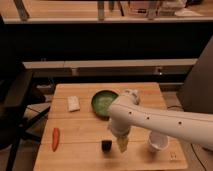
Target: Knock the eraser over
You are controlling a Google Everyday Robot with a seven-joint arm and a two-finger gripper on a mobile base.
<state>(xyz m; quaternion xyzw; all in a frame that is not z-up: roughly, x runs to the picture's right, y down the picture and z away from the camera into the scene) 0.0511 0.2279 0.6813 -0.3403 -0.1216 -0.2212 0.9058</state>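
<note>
The eraser [106,145] is a small black block standing on the wooden table [80,130] near its front edge. My gripper [122,144] hangs from the white arm just to the right of the eraser, fingertips well above the table top. The arm reaches in from the right and crosses in front of the green bowl [102,102].
A flat white block [73,103] lies at the back left. An orange carrot-like piece [55,138] lies at the front left. A white cup [158,142] stands to the right of the gripper. A dark chair [15,110] is left of the table.
</note>
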